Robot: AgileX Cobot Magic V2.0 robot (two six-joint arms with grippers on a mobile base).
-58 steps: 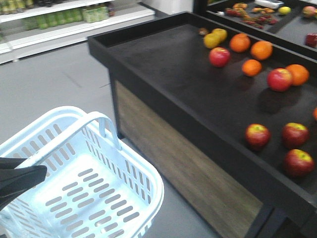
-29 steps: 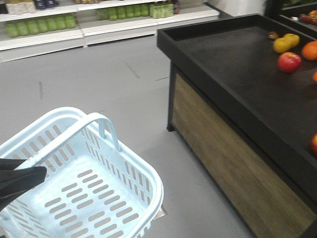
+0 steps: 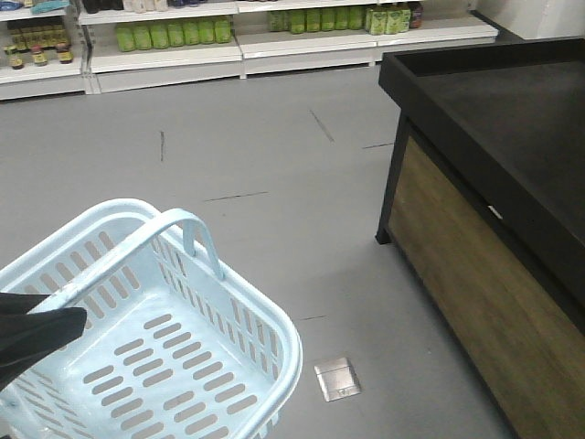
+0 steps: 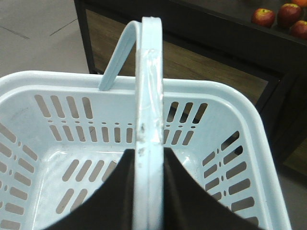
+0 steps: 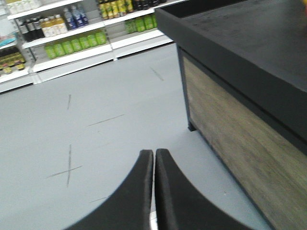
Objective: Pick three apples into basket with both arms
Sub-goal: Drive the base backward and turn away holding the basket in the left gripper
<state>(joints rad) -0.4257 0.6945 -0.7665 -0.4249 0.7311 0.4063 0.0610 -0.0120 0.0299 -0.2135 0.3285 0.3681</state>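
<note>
Basket handle [image 4: 149, 72] sits clamped in left end effector [image 4: 148, 158]; right end effector [image 5: 154, 158] closed, empty.

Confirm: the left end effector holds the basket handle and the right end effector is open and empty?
Not quite. The right end effector is shut, empty, as the right wrist view shows. The left end effector does hold the basket handle.

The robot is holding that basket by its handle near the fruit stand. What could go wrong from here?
The left gripper pinches only one thin handle of the basket, so the basket might swing or slip. The apples show only at the corner of the left wrist view, not in the front view, so the robot may misjudge them. The basket could bump the black display table nearby.
</note>
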